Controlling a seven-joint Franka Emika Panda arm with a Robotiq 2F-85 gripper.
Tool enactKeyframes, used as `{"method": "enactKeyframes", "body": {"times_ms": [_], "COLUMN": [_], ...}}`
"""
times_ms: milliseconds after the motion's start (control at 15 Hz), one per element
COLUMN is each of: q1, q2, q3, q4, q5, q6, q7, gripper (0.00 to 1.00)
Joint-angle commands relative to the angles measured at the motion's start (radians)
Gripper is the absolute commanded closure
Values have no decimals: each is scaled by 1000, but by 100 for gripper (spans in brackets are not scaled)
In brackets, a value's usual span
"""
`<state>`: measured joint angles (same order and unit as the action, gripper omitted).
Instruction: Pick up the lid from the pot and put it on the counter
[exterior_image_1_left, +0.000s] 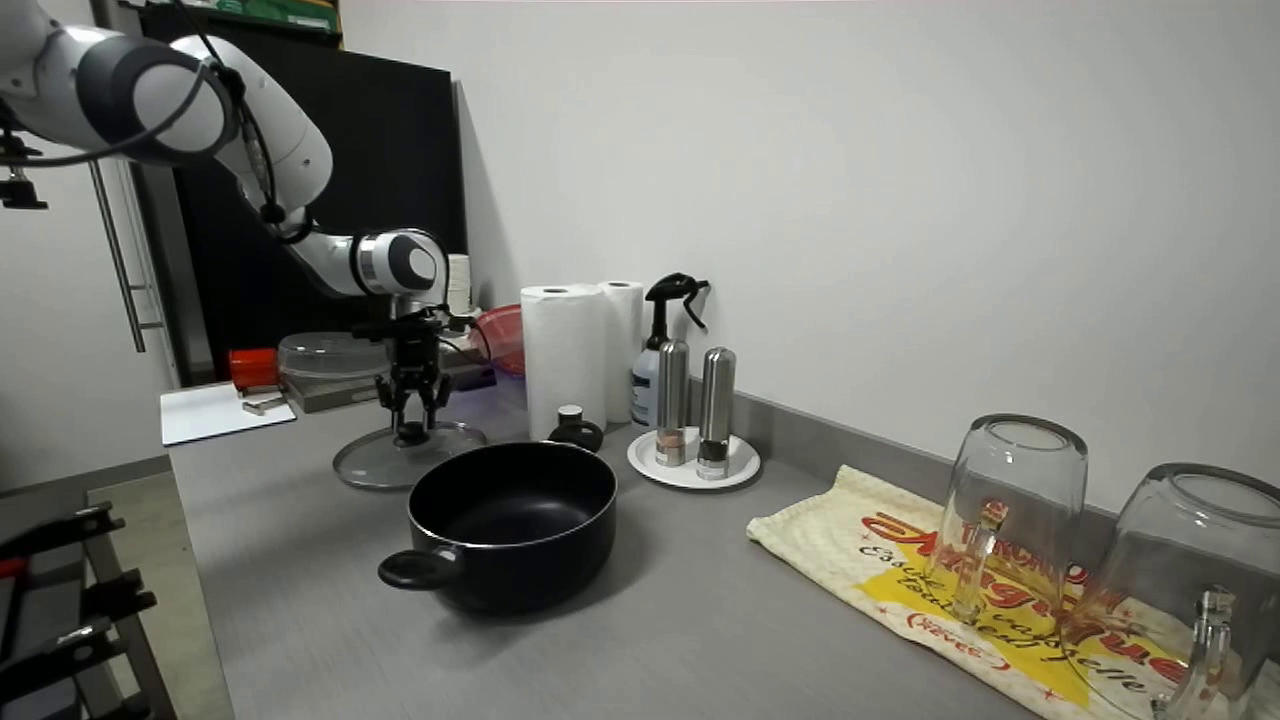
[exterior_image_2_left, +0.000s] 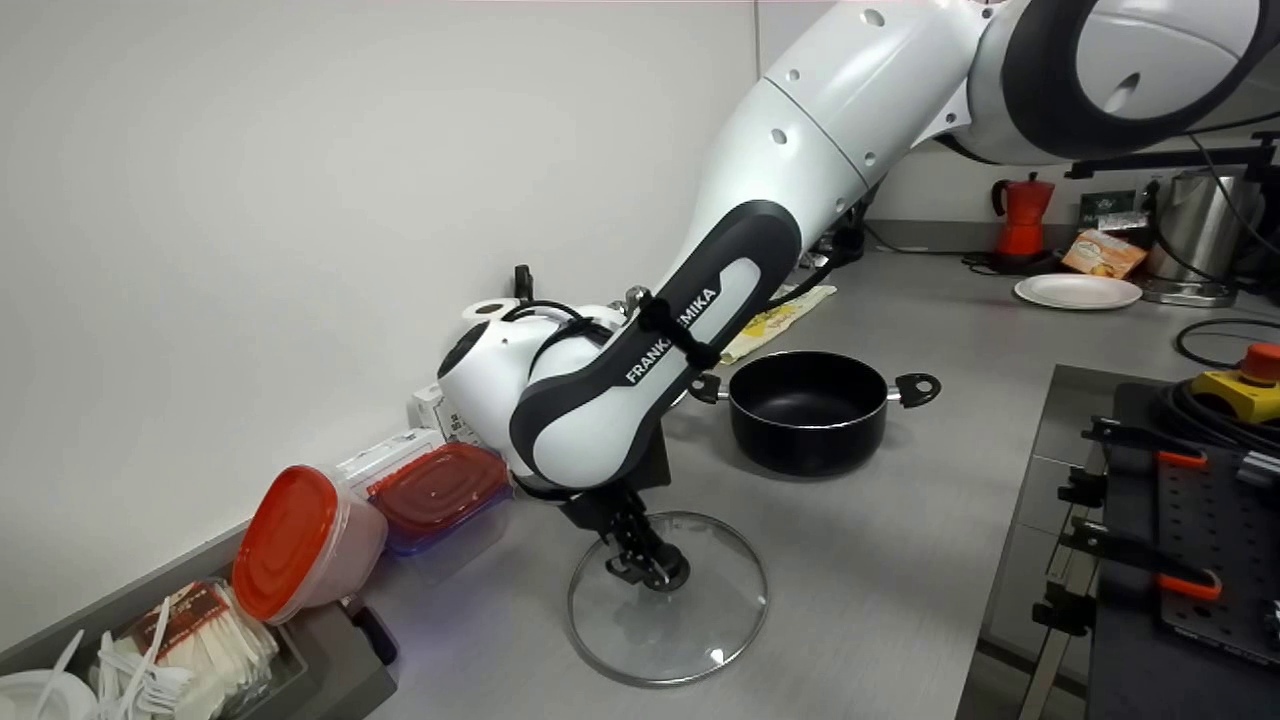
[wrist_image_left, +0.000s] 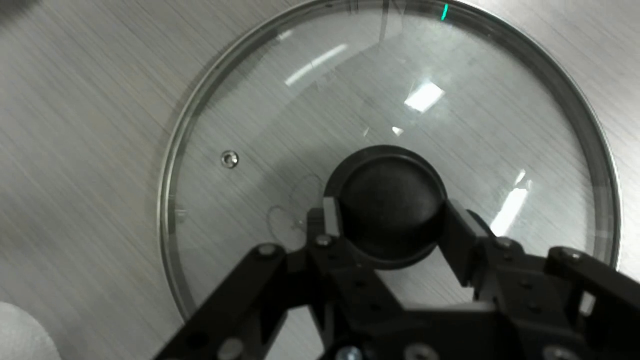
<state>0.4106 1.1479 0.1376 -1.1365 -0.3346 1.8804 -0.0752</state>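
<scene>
The clear, dark-tinted glass lid (exterior_image_1_left: 385, 462) with a shiny rim is beside the pot, level on or very close to the grey counter (exterior_image_1_left: 300, 560); I cannot tell if any gap is left. It also shows in an exterior view (exterior_image_2_left: 700, 630) and, from above, in the wrist view (wrist_image_left: 280, 115). My gripper (wrist_image_left: 390, 215) points down, its two fingers against opposite sides of the black knob (wrist_image_left: 392, 195), with no clear gap. The gripper also shows in both exterior views (exterior_image_1_left: 413, 425) (exterior_image_2_left: 650, 570). The black pot (exterior_image_1_left: 515, 530) stands open and uncovered on the counter (exterior_image_2_left: 870, 570).
Paper towel rolls (exterior_image_1_left: 562, 360), a spray bottle (exterior_image_1_left: 645, 385) and a white tray (exterior_image_1_left: 745, 465) with steel shakers line the wall. A patterned cloth (exterior_image_1_left: 850, 520) bears upturned glasses (exterior_image_1_left: 1010, 500). Red-lidded containers (exterior_image_2_left: 290, 540) and a grey box (exterior_image_2_left: 345, 660) stand near the lid.
</scene>
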Motion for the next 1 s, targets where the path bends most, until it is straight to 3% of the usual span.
{"method": "enactKeyframes", "body": {"times_ms": [0, 267, 333, 400, 467, 667, 933], "q1": [0, 0, 0, -5, -1, -7, -8], "q2": [0, 1, 1, -23, 1, -1, -1], "q3": [0, 0, 0, -5, 0, -1, -1], "q4": [1, 1, 2, -28, -1, -3, -3], "q5": [0, 0, 0, -6, -2, -3, -3], "q6": [0, -1, -1, 8, 1, 1, 2], "q7": [0, 0, 0, 5, 1, 1, 1], "gripper": [50, 50, 25, 24, 44, 24, 24]}}
